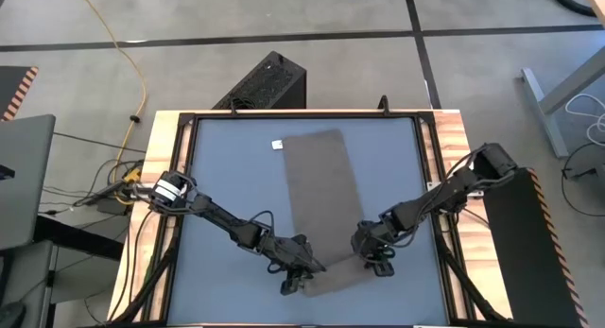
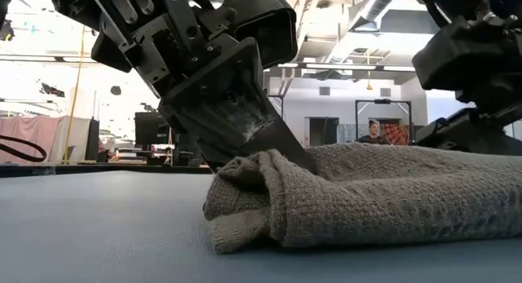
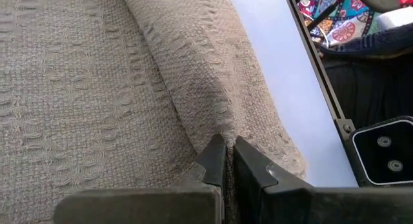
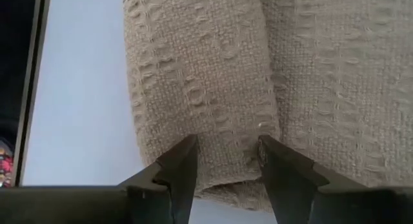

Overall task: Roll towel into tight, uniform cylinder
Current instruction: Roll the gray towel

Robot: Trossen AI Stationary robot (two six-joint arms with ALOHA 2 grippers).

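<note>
Two dark arms are reaching in from the table's left and right edges and meeting over the near end of the towel (image 1: 321, 191). The left arm is stretching low across the blue-grey tabletop (image 1: 227, 177) from the left rim, its wrist bent down so that the left gripper (image 1: 295, 274) is sitting at the towel's near left corner. In the left wrist view its fingers (image 3: 216, 161) are pressing together with towel weave pinched at their tips, right where a rolled ridge of cloth is running away from them. In the low view this gripper is tilting down onto the bunched fold.

The right arm is angling in from the right rim, elbow raised, and the right gripper (image 1: 378, 262) is hovering at the towel's near right corner. Its fingers (image 4: 182, 162) are standing apart, straddling the end of the rolled fold; whether they are touching the cloth cannot be told.

The towel is lying lengthwise down the middle of the table, flat and taupe, with its small white tag (image 1: 277, 145) at the far left corner. Its near end is turning over into a soft, loose roll, lumpy at the left end in the low view.
</note>
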